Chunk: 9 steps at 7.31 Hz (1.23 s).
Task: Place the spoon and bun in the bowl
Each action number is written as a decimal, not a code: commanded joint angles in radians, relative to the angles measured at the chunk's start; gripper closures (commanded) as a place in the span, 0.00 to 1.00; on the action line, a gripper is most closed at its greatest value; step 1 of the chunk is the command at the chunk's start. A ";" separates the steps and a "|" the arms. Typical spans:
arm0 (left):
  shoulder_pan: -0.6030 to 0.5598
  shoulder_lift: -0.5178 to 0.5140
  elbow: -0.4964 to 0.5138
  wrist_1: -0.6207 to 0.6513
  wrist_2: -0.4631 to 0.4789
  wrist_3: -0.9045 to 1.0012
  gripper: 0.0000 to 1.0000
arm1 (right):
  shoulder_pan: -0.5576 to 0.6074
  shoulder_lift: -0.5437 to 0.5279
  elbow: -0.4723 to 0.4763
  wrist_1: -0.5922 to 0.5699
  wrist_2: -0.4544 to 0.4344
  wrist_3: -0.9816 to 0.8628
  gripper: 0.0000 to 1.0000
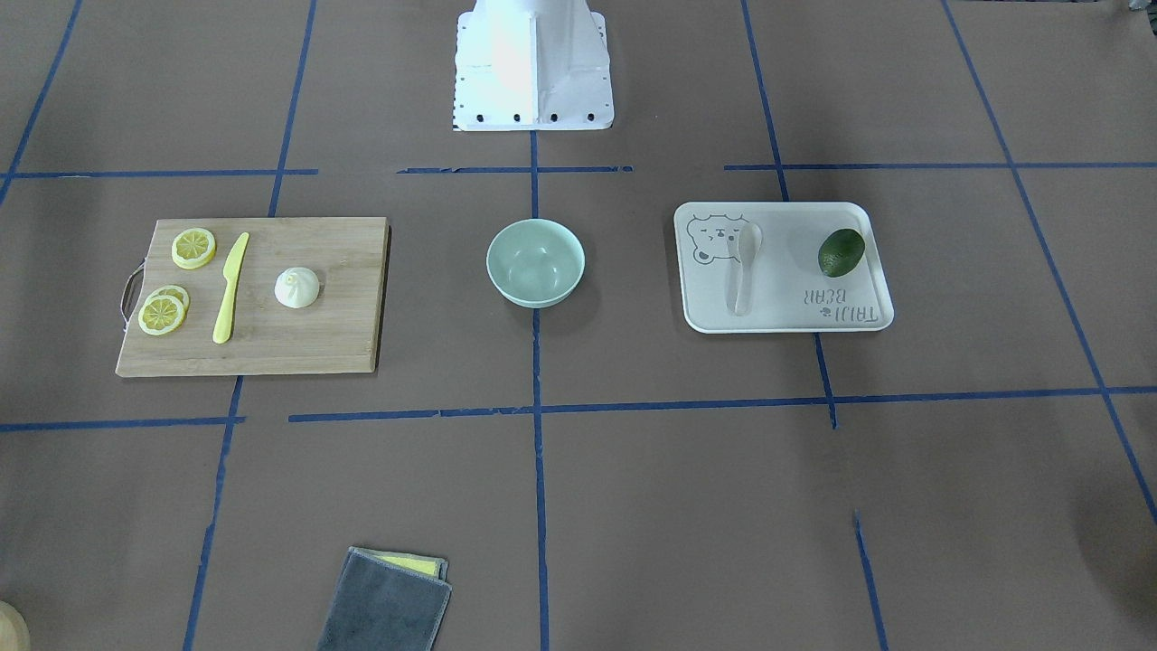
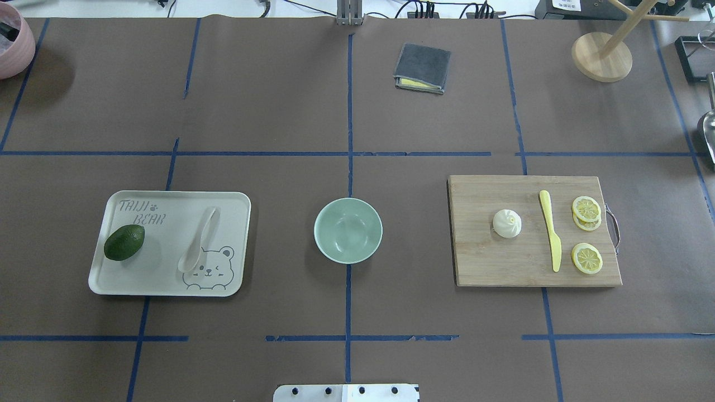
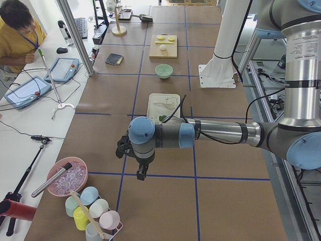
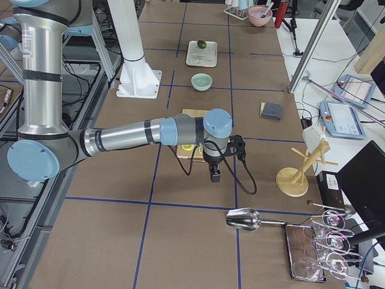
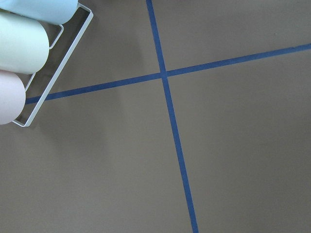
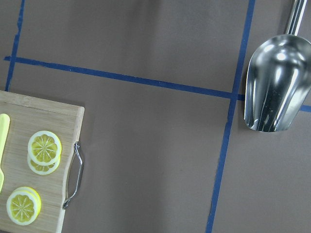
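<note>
While the bowl [image 2: 348, 230] sits at the middle of the table, pale mint green, smooth and round, the other two task pieces lie well apart on either side of it. The spoon [image 2: 198, 241] is off-white, with a short thick handle and a deep oval scoop. It lies on a cream tray [image 2: 167, 282] on the robot's left, its scoop at the printed bear's head, near a dark green avocado [image 2: 124, 242]. The bun [image 2: 507, 223], white, round and pinched into pleats on top, rests upright on a wooden cutting board [image 2: 503, 268] on the robot's right, beside a yellow knife [image 2: 550, 237] and lemon slices [image 2: 586, 213]. The spoon nearly matches the tray, so its outline is faint, and in the right side view the near arm covers the bun. The left gripper [image 3: 142, 174] hangs over brown table near pastel cups [image 5: 19, 48], and the right gripper [image 4: 215, 176] hangs beyond the board's handle end, near a metal scoop [image 6: 274, 82]. Each shows only small in a side view, so I cannot tell how far the jaws are parted. Neither touches a task piece.
</note>
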<state>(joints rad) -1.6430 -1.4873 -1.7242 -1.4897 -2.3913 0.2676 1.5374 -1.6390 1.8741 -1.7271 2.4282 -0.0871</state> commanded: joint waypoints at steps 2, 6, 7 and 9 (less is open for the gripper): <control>0.008 -0.013 -0.032 -0.015 0.010 -0.010 0.00 | 0.000 -0.016 0.014 -0.011 -0.004 -0.002 0.00; 0.018 -0.030 -0.046 -0.055 -0.034 -0.001 0.00 | 0.000 -0.022 0.017 -0.009 -0.008 -0.003 0.00; 0.025 -0.024 -0.037 -0.055 -0.130 0.001 0.00 | 0.000 -0.024 0.016 -0.011 -0.008 -0.003 0.00; 0.227 -0.039 -0.063 -0.073 -0.309 -0.072 0.00 | 0.000 -0.033 0.016 -0.009 0.000 -0.002 0.00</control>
<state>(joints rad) -1.5348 -1.5156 -1.7678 -1.5496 -2.5841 0.2450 1.5370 -1.6653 1.8906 -1.7369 2.4224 -0.0902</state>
